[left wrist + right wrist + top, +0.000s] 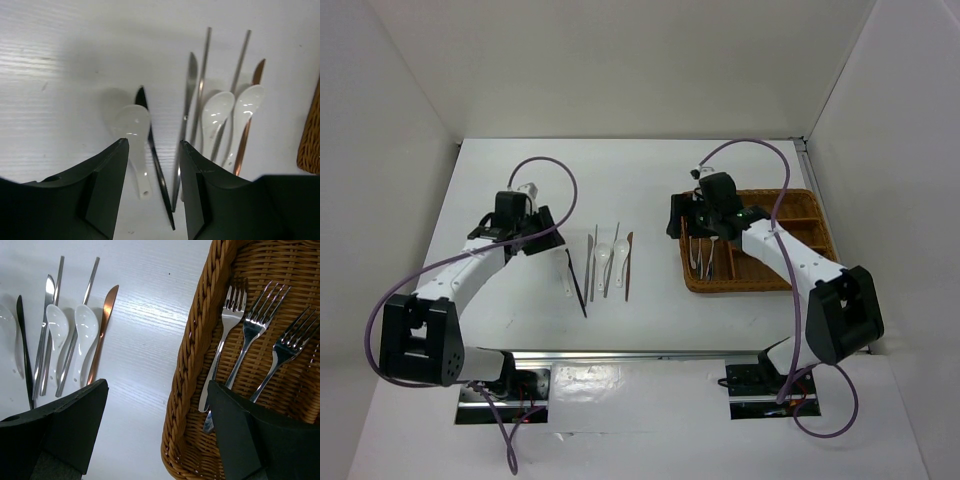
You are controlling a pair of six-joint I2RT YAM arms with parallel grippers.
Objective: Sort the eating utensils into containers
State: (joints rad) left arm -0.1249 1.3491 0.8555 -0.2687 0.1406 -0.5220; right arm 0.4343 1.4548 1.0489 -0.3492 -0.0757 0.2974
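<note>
White tabletop [520, 180]: left gripper [152, 145] half-open and empty, poised over the leftmost white spoon [132, 125], whose handle runs lengthwise between the jaws; right gripper [157, 385] wide open, empty, over the wicker tray [192, 365] wall beside three forks [252, 325], so the left arm is nearer.

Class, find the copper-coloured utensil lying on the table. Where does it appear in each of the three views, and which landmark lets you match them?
Top external: the copper-coloured utensil lies near centre, left of the wicker tray.
Left wrist: right of centre, with the tray edge at far right.
Right wrist: upper left, with the tray wall to its right.
Shared landmark: the wicker tray.
</note>
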